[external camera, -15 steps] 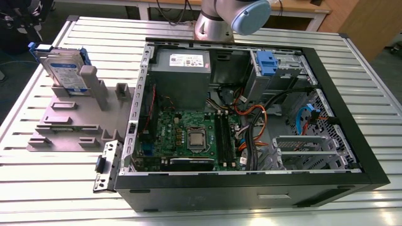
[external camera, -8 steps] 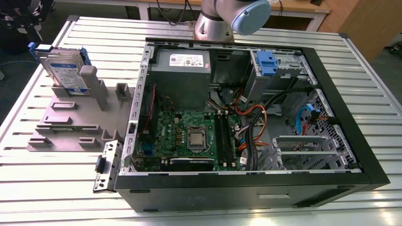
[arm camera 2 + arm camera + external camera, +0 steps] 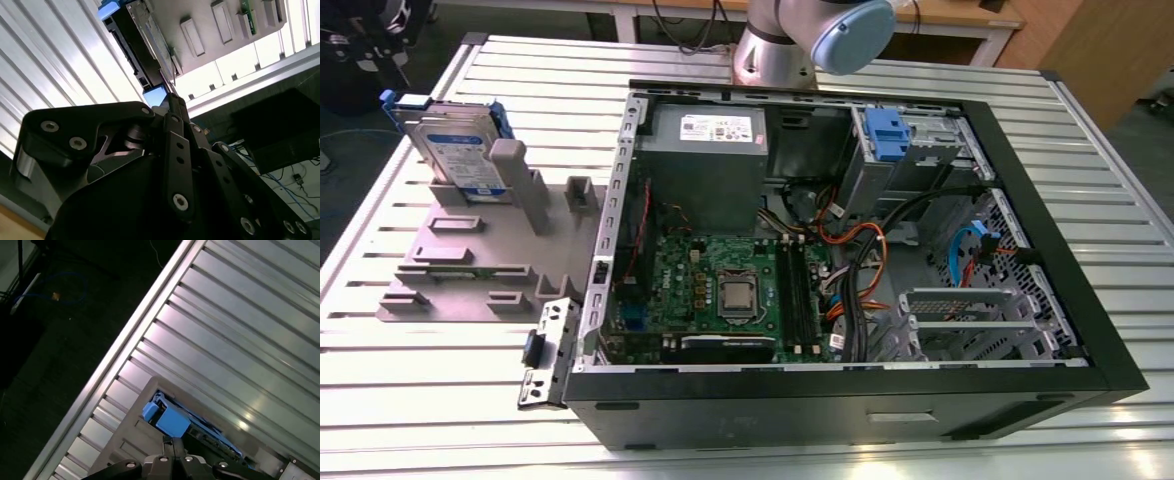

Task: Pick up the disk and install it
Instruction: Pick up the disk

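Silver disk (image 3: 454, 150) w/ blue rails upright in grey plastic rack (image 3: 467, 255), at the exterior view's left of open black PC case (image 3: 854, 385); black gripper (image 3: 171, 99) closed, empty.

The arm (image 3: 771, 55) is a smooth silver-grey tube, and its joint carries a rounded pale blue cap (image 3: 851, 30). In both wrist views the gripper (image 3: 171, 100) (image 3: 172, 441) is matte black. It is built from flat link bars (image 3: 177, 160) with rounded ends, pinned together by small silver screw heads (image 3: 180, 201). In the second wrist view a broad black knuckle block (image 3: 75, 135) with softly curved edges bears two more bright screws, and a grey metal pivot shows behind it.
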### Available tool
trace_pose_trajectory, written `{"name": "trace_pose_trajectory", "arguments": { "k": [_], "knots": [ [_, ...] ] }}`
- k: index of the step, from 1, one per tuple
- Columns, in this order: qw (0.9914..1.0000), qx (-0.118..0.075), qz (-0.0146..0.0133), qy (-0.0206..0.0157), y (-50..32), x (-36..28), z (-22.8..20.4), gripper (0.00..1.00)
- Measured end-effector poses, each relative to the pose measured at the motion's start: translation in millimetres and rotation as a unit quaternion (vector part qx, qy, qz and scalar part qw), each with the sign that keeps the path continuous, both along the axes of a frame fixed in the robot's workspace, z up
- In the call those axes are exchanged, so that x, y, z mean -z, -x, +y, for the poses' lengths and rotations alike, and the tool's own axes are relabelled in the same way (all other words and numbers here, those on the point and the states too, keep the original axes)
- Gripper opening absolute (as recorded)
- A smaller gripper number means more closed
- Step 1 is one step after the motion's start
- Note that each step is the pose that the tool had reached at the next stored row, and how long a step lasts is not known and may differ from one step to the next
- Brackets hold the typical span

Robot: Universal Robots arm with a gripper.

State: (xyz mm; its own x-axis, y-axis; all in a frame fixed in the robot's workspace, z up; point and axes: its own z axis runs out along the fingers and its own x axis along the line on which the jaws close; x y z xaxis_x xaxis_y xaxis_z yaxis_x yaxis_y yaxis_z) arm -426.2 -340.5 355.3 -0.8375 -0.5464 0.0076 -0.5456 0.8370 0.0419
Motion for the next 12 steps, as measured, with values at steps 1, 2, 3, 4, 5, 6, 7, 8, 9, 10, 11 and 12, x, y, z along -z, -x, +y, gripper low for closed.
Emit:
{"name": "trace_pose_trajectory", "arguments": {
  "k": [1, 2, 3, 4, 5, 6, 7, 8, 9, 10, 11, 12],
  "knots": [
    [0.99998, -0.007, 0.0000, 0.0000, 0.0, 0.0, 0.0, 0.11],
    [0.99990, -0.014, 0.0000, -0.0001, 0.0, 0.0, 0.0, 0.11],
    [0.99976, -0.022, 0.0000, -0.0001, 0.0, 0.0, 0.0, 0.11],
    [0.99957, -0.029, 0.0000, -0.0001, 0.0, 0.1, 0.0, 0.11],
    [0.99932, -0.037, 0.0000, -0.0001, 0.0, 0.1, 0.0, 0.11],
    [0.99902, -0.044, 0.0000, -0.0001, 0.0, 0.2, 0.0, 0.11],
    [0.99865, -0.052, 0.0000, -0.0001, 0.0, 0.2, 0.0, 0.11],
    [0.99819, -0.060, 0.0000, -0.0001, 0.0, 0.2, 0.0, 0.11],
    [0.99758, -0.070, 0.0000, -0.0001, 0.0, 0.2, 0.0, 0.11],
    [0.99697, -0.078, 0.0000, -0.0001, 0.0, 0.3, 0.0, 0.11],
    [0.99630, -0.086, 0.0000, -0.0001, 0.0, 0.3, 0.0, 0.11],
    [0.99559, -0.094, 0.0000, -0.0001, 0.0, 0.4, 0.0, 0.11]
  ]
}}
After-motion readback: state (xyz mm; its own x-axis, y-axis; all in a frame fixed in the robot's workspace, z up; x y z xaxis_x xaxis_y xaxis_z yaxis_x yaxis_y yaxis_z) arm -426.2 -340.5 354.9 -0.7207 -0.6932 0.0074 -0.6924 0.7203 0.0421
